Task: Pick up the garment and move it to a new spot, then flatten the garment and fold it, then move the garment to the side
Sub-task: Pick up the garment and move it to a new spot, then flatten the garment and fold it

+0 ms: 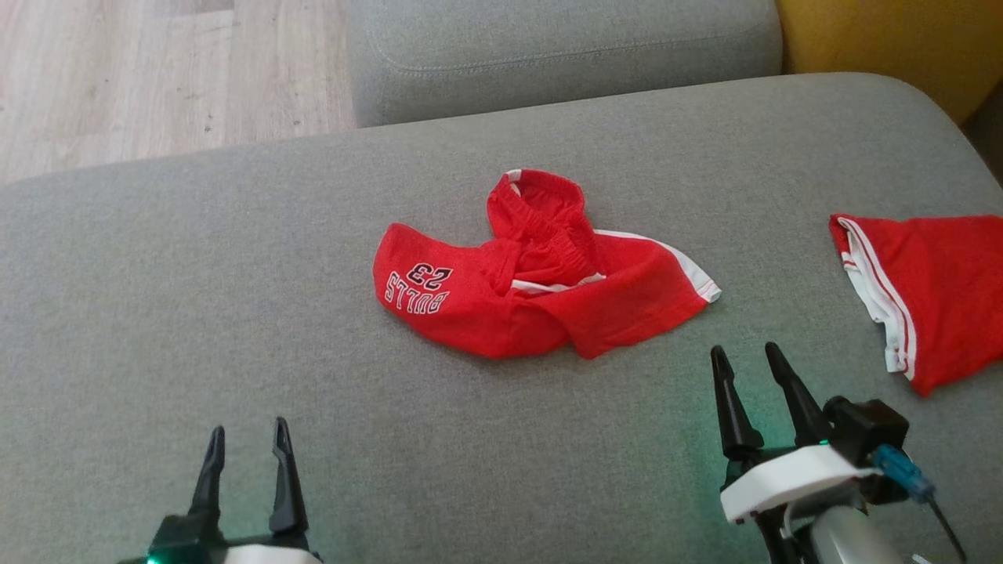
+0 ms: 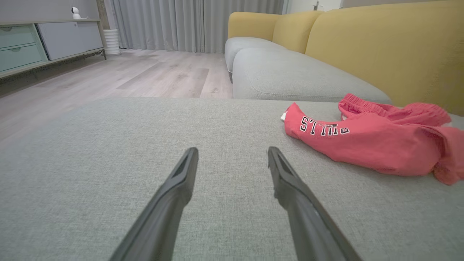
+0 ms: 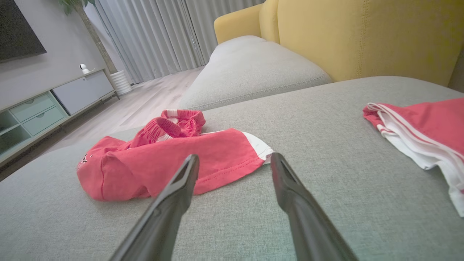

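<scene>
1 crumpled red mesh garment [image 1: 486,313]

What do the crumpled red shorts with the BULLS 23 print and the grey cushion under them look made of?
Crumpled red shorts: likely a light knit or sports mesh, matte; soft folds, gathered elastic waistband. Grey cushion: woven upholstery fabric, matte; fine flecked weave shows in the wrist views.

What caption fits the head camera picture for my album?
Crumpled red shorts lie on the grey cushion; left gripper and right gripper hover open nearby.
</scene>
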Tool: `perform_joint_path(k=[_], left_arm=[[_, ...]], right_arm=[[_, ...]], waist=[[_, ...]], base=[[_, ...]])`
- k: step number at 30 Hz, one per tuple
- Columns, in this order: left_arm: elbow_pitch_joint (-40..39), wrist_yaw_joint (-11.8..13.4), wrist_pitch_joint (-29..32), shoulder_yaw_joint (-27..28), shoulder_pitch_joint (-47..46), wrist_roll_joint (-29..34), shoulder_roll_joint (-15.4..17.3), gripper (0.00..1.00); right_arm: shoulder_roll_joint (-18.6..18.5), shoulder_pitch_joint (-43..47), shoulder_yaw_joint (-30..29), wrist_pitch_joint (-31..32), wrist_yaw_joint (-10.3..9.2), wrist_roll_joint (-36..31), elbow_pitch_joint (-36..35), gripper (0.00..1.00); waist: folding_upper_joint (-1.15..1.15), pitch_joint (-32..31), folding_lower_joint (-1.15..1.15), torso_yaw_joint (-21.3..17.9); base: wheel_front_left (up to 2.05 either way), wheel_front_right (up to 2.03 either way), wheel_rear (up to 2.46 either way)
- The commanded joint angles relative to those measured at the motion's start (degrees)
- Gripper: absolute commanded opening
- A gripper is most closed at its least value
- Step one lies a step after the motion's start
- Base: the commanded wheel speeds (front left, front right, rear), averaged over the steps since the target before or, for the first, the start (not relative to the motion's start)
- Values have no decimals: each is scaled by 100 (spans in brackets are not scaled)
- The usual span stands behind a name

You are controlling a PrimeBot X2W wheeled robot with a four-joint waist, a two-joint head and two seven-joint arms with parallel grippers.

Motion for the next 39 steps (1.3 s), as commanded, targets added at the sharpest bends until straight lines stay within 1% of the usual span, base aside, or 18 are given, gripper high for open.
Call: perform_joint_path(k=[1, 10, 16, 24, 28, 31, 32, 33, 34, 36, 39], left_arm=[[-225, -32, -54, 172, -160, 80, -5, 100], [-243, 10, -54, -83, -312, -39, -9, 100], [-176, 36, -54, -360, -494, -104, -10, 100], [-128, 128, -54, -782, -822, -300, -10, 100], [-113, 190, -54, -884, -890, -403, -10, 100], [-124, 214, -54, -930, -923, -424, -10, 100], [-128, 222, -54, -941, -930, -427, -10, 100], [-138, 234, -54, -944, -938, -435, -10, 100], [-141, 245, -54, -945, -941, -443, -10, 100], [-147, 257, -54, -937, -941, -462, -10, 100], [-156, 267, -54, -929, -932, -488, -10, 100]], right_arm=[[20, -142, 118, -32, 10, -26, -143, 100], [20, -388, 103, -32, 10, -51, -2, 100], [17, -980, -115, -33, 10, -185, 385, 100], [-224, -1989, -641, 12, 10, -356, 1658, 100], [-256, -2218, -879, 22, 10, -384, 2288, 100], [-261, -2297, -890, 52, 10, -419, 2683, 100], [-276, -2307, -874, 55, 10, -423, 2797, 83], [-291, -2312, -860, 53, 10, -421, 2894, 31], [-305, -2311, -860, 49, 10, -402, 2974, 0], [-361, -2310, -871, 29, 10, -357, 3062, 0], [-509, -2363, -911, -13, 10, -296, 2943, 0]], waist=[[0, 2, 1, 4], [0, 223, 1, 60], [0, 549, 1, 230], [0, 990, 1, 688], [0, 1086, 1, 841], [0, 1114, 1, 904], [0, 1117, 1, 914], [0, 1112, 1, 920], [0, 1100, 1, 921], [0, 1070, 1, 917], [0, 1015, 1, 902]], base=[[0, 0, 0], [0, 0, 0], [0, 0, 0], [0, 0, 0], [0, 0, 0], [0, 0, 0], [0, 0, 0], [0, 0, 0], [0, 0, 0], [0, 0, 0], [0, 0, 0]])
